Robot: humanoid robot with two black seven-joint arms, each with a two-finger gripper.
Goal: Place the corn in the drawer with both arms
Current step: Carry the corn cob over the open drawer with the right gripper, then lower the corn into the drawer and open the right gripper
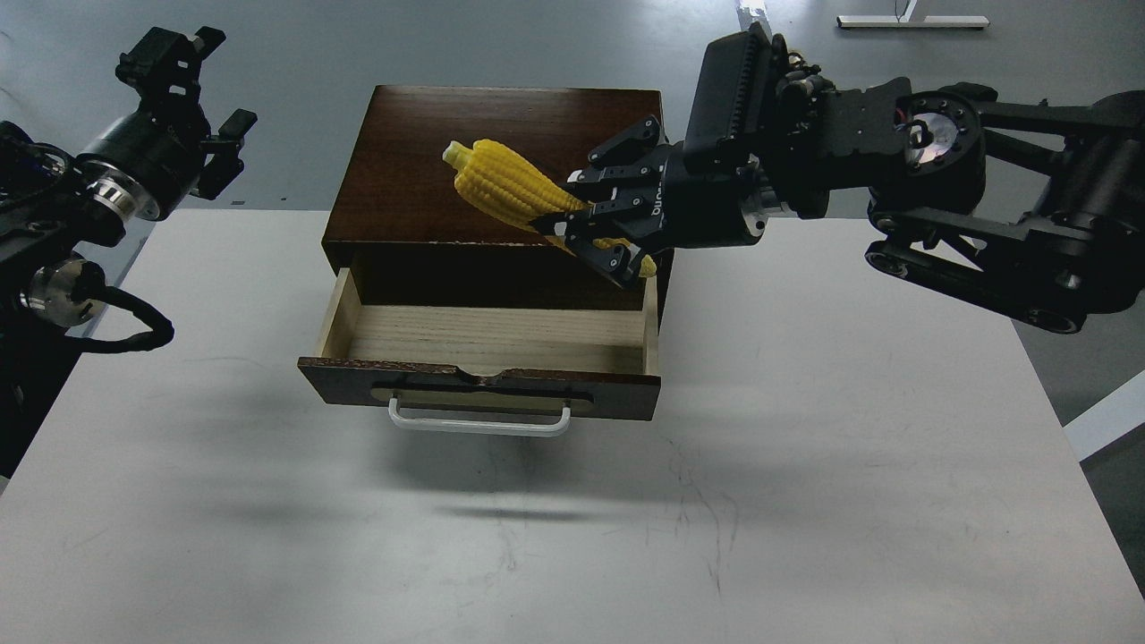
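The dark brown cabinet (420, 152) stands at the table's far middle. Its drawer (487, 340) is pulled open toward me, showing a pale wood interior with nothing in it, a dark front and a white bar handle (479, 420). My right gripper (586, 224) comes in from the right and is shut on the narrower half of the yellow corn (501, 183). It holds the cob tilted in the air above the cabinet's top and the drawer's back right part. My left gripper (192, 80) is raised at the far left, off the table, with its fingers spread and nothing in them.
The white table (805, 447) spreads in front of and beside the cabinet. Its left edge runs near my left arm, and its right edge lies under my right arm. Grey floor and a white stand base (912, 20) lie beyond.
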